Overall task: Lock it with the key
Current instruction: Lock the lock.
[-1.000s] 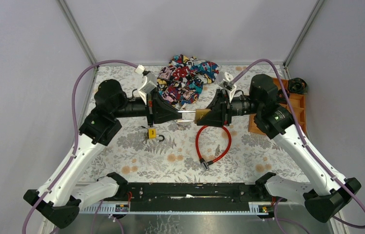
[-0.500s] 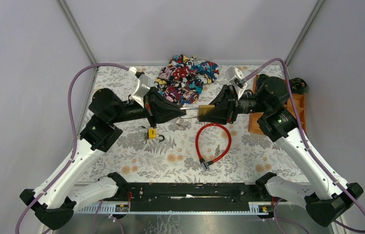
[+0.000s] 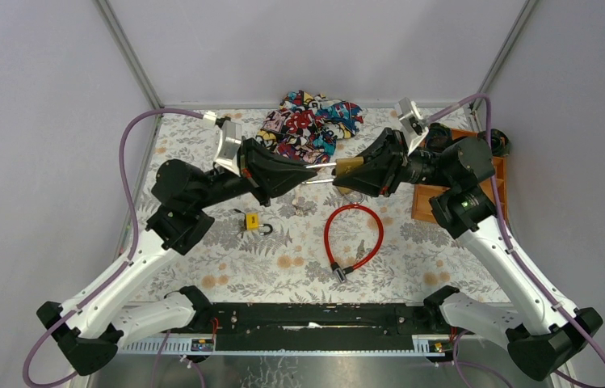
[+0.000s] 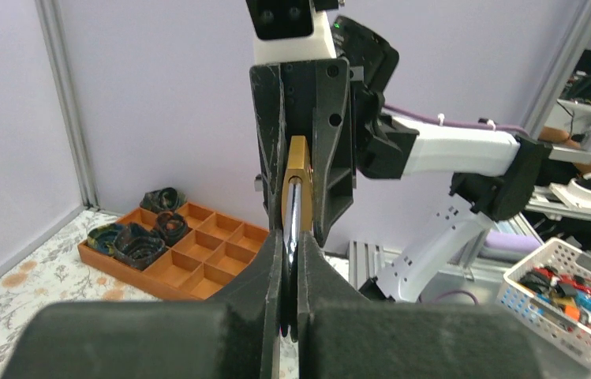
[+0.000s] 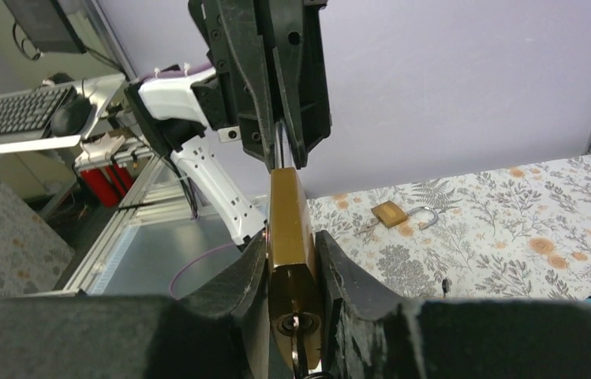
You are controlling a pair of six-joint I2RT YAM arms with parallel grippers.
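A brass padlock (image 3: 350,167) hangs in the air between my two grippers, above the table's back middle. My right gripper (image 3: 346,173) is shut on its brass body (image 5: 290,229). A key (image 5: 296,328) sits in the keyhole on the end facing the right wrist camera. My left gripper (image 3: 313,173) is shut on the padlock's silver shackle (image 4: 293,213), and the brass body (image 4: 300,170) shows just beyond my fingertips. The two grippers meet nose to nose. How far the shackle sits in the body is hidden.
A small brass padlock (image 3: 253,221) with its shackle open lies on the floral table, also in the right wrist view (image 5: 390,213). A red cable lock (image 3: 355,234) lies right of it. A colourful cloth (image 3: 307,121) lies at the back. An orange compartment tray (image 3: 422,206) stands right.
Both arms have carried the padlock up and toward the back of the table. Both grips are unchanged.
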